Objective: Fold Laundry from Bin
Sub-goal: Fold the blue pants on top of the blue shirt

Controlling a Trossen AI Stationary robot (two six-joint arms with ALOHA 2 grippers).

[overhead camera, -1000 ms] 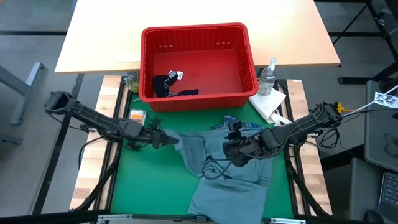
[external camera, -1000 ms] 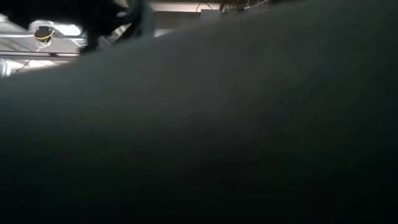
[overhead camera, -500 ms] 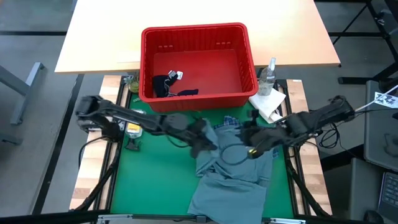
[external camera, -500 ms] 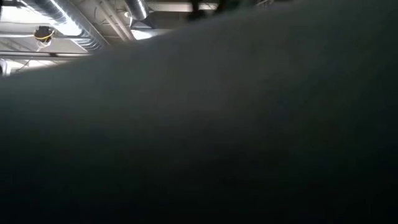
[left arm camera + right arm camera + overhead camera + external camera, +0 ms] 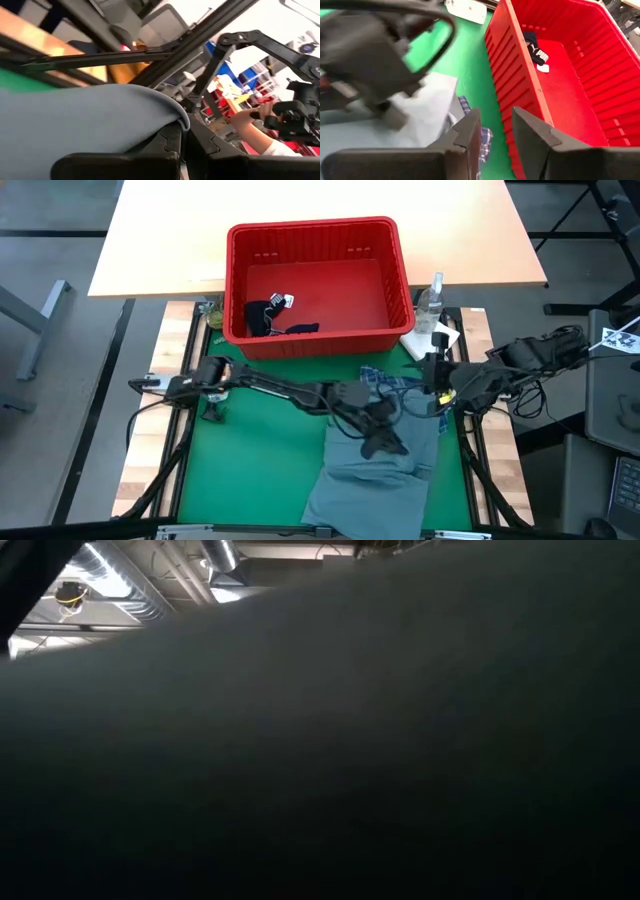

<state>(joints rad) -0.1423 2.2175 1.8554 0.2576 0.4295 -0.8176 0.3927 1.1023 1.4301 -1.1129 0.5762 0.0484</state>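
The large grey-blue garment (image 5: pixel 365 490) lies on the green mat (image 5: pixel 250 470), and its near end reaches the table's near edge. My left gripper (image 5: pixel 385 444) stretches across it from the left, shut on its cloth (image 5: pixel 90 115). The blue-white plaid shirt (image 5: pixel 385 380) lies partly under the garment's far end. My right gripper (image 5: pixel 497 132) hovers open with nothing between its fingers, beside the red bin (image 5: pixel 318 240), near its right front corner. A dark navy garment (image 5: pixel 270 315) rests on the bin's floor. My left gripper has a rounded fold of the grey-blue garment (image 5: pixel 172 114) between its shut fingers. The fingers lie about level and reach in from the table's left. The cloth drapes over them, slack. How many layers are in the hold, I cannot tell.
A spray bottle (image 5: pixel 432 298) and a white paper towel (image 5: pixel 430 348) sit right of the bin. A light wooden table (image 5: pixel 150 240) stands behind the bin. A person's hand (image 5: pixel 250 120) shows beyond the table. A dark surface (image 5: pixel 320 760) fills most of the low view.
My left gripper has swept from the mat's left side toward the table's right edge, rolling as it went. It has carried the garment's left part over onto the rest, while the near end stayed put. My right gripper has drawn back toward the right edge and risen.
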